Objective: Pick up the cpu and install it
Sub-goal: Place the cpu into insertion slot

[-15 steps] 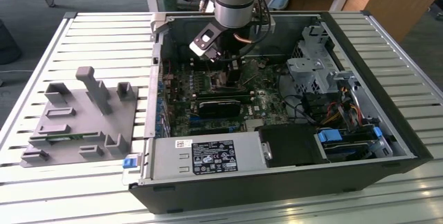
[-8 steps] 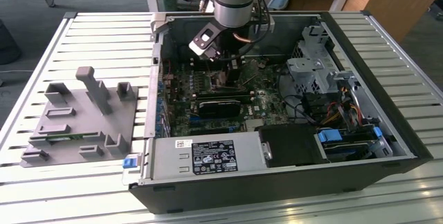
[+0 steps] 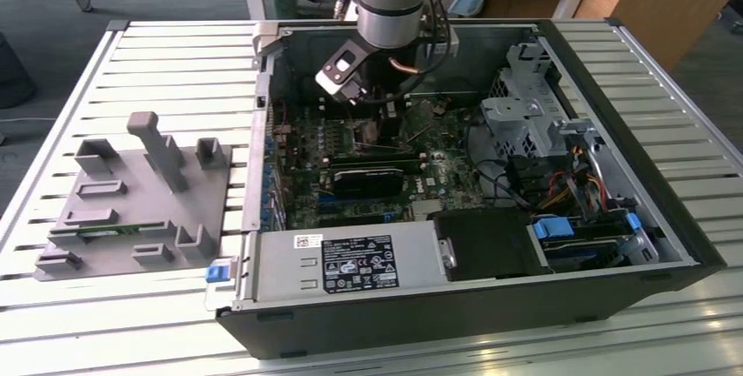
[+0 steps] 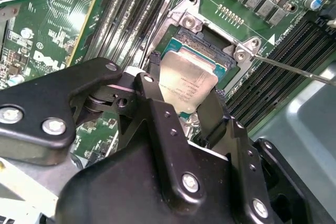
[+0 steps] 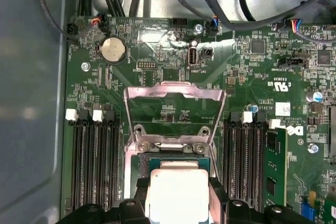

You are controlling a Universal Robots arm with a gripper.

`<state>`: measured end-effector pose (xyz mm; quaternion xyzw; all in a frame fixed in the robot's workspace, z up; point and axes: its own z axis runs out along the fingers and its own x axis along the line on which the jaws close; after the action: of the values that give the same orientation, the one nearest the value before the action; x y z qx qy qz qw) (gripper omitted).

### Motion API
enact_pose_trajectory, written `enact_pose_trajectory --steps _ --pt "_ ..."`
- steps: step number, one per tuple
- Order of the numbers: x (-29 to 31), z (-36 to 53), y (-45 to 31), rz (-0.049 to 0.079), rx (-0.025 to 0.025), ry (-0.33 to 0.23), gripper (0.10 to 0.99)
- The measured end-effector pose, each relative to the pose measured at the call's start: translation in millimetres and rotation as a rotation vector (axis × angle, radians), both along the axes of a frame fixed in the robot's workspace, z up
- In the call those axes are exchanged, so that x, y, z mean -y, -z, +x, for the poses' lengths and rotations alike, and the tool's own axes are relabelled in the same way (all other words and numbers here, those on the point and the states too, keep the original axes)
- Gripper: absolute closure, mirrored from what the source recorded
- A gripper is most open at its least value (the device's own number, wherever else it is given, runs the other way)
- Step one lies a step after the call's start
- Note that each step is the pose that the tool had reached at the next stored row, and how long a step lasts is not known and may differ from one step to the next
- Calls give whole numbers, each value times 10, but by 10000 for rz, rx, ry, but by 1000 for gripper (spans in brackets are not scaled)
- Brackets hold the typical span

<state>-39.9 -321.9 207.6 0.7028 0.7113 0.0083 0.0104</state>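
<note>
Past the grey power supply [image 3: 348,263] at the near edge of the open computer case [image 3: 465,324], the claw [image 4: 185,97] pinches the cpu [image 4: 189,80] by two opposite edges, right over the open socket [image 4: 209,46] on the green motherboard [image 5: 241,82]. Beyond it the socket's metal frame [image 5: 173,88] is swung open.

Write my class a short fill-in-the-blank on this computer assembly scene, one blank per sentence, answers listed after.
1. The gripper is shut on the ____.
2. It is held at the socket of the ____ motherboard.
3. The socket's metal load plate is swung ____.
4. The grey fixture lies to the exterior view's ____ of the computer case.
Answers: cpu; green; open; left.
</note>
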Motion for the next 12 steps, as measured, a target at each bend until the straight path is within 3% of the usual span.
enact_pose_trajectory --steps 4,12 --pt "-1 -33 17 2 1 -1 553" --pt "-2 3 79 2 -4 0 553"
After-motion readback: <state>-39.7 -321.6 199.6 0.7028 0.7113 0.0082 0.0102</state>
